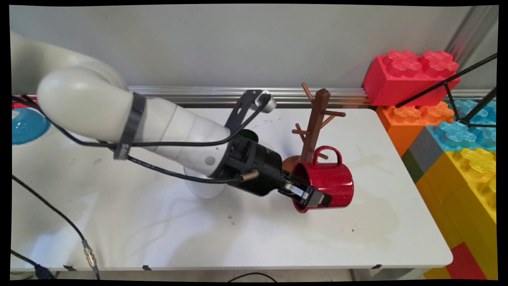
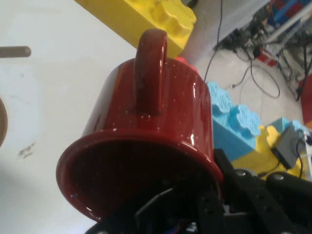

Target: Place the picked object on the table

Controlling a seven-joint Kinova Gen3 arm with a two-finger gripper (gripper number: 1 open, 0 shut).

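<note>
I see pincer [image 1: 307, 195] clamped on rim of red mug [image 1: 329, 180], one finger inside; mug on its side above table [image 1: 198, 230], handle up, just beside wooden mug tree [image 1: 315, 123]. Risk: rim-only grip slips, or mug knocks tree over.

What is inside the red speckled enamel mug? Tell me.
One finger of the black end effector reaches inside the red speckled enamel mug, gripping its rim with the other finger outside. The interior looks dark; its bottom is hidden by the finger.
</note>
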